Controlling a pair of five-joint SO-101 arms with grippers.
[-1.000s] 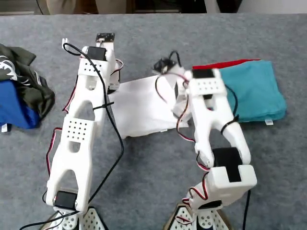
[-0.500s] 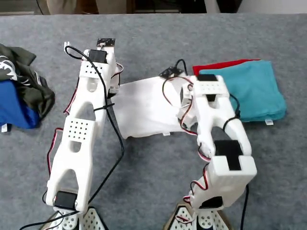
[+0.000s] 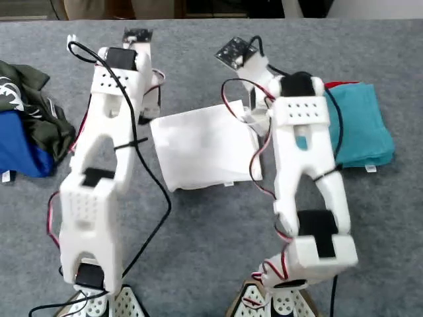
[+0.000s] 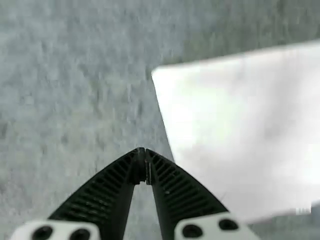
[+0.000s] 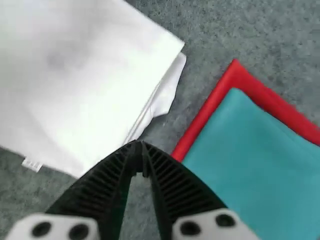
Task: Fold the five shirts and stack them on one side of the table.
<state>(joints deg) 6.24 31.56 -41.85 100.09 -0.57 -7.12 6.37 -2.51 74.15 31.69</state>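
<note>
The white shirt (image 3: pixel 201 146) lies folded beside the teal-on-red pile (image 3: pixel 360 129), two crumpled shirts (image 3: pixel 30 125) are not yet folded, and left gripper (image 4: pixel 141 167) and right gripper (image 5: pixel 138 150) are clenched empty.

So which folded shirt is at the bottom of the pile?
The red shirt: just its edge peeks out under the teal shirt; the white shirt lies apart.

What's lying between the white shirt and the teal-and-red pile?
Just a bare strip of grey table separates the white shirt from the pile, as the right wrist view shows. The right gripper, shut, hangs above it.
</note>
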